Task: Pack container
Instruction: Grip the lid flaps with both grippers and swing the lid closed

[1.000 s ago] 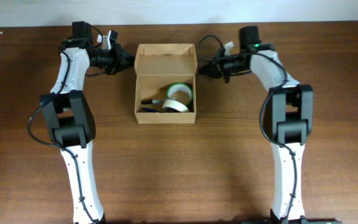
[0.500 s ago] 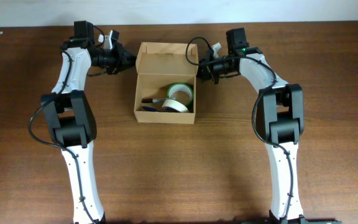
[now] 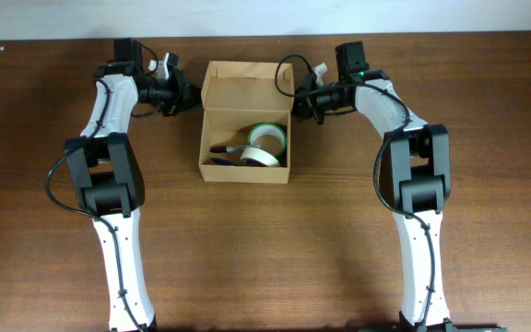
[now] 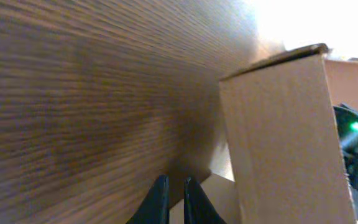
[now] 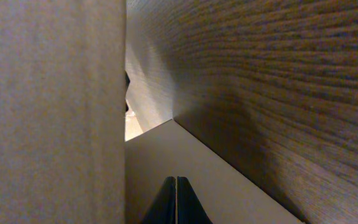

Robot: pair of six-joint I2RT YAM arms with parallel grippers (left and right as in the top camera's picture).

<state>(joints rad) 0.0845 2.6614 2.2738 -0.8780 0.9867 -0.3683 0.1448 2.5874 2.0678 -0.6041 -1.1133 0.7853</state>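
The container (image 3: 245, 171), a tan cardboard box, stands open at the table's back centre with its lid flap (image 3: 245, 87) raised. Inside lie a green-edged tape roll (image 3: 268, 136), a white tape roll (image 3: 260, 158) and a blue-tipped item (image 3: 223, 148). My left gripper (image 3: 192, 92) sits by the lid's left edge. In the left wrist view it (image 4: 174, 186) is shut beside the box wall (image 4: 278, 137). My right gripper (image 3: 295, 100) sits at the lid's right edge. In the right wrist view it (image 5: 176, 186) is shut over a side flap (image 5: 185, 155) next to the box wall (image 5: 48, 112).
The brown wooden table (image 3: 265, 258) stretches out in front of the box. Both arms reach in from the front along the box's left and right sides. A cable loops above the right gripper (image 3: 289, 65).
The right gripper has moved left, up against the lid's right edge. The left gripper has barely moved. The box and its contents are unmoved.
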